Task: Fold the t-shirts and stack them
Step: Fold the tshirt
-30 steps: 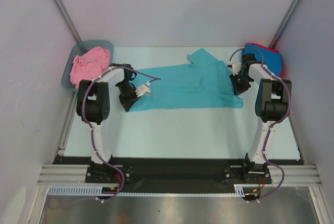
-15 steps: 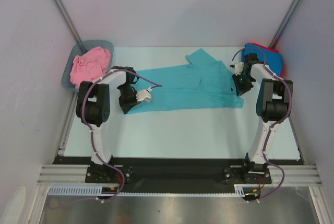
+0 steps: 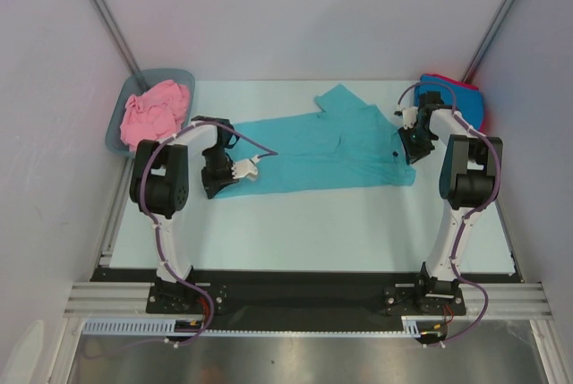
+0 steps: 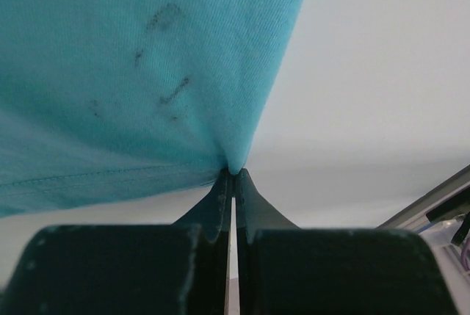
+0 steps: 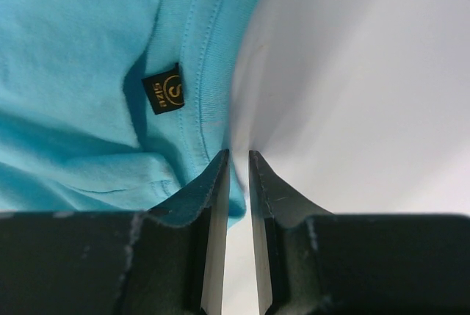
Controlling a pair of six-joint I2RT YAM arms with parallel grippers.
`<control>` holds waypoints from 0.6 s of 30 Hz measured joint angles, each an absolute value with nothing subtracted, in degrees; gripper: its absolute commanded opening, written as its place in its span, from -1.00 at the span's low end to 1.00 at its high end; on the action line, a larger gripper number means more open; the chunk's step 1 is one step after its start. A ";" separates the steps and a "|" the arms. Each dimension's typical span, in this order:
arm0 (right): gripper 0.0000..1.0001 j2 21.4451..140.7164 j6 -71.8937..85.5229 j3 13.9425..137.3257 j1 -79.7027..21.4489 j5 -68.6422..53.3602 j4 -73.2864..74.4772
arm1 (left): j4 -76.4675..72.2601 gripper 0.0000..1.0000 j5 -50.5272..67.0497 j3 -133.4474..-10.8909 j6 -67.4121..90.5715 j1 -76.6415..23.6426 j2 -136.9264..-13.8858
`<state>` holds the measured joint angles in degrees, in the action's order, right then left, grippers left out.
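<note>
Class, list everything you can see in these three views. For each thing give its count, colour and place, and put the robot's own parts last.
teal t-shirt: one, teal, spread across the middle of the table
pink t-shirt: one, pink, crumpled in the tub
tub: one, grey-blue, far left corner
blue t-shirt: one, bright blue, far right corner, piled with the red one
red t-shirt: one, red, far right corner
table: one, pale, under everything
left gripper: one, black, shut on the teal t-shirt's left corner
right gripper: one, black, part open at its right edge
</note>
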<state>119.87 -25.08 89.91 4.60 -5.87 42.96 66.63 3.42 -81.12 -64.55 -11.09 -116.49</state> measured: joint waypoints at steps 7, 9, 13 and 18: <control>-0.57 119.87 -25.08 89.91 4.60 -5.82 42.92 | 67.70 -0.99 -0.56 -79.90 -64.58 -11.25 -116.46; -0.57 119.87 -25.08 89.91 4.60 -5.82 42.92 | 68.05 -0.99 -1.78 -79.44 -64.55 -11.25 -116.46; -0.57 119.87 -25.08 89.84 4.56 -5.82 42.74 | 68.49 0.19 -3.62 -78.74 -64.79 -11.22 -116.46; -0.53 119.85 -25.06 89.76 4.34 -5.82 42.44 | 70.83 0.73 -6.50 -78.35 -64.60 -10.35 -116.36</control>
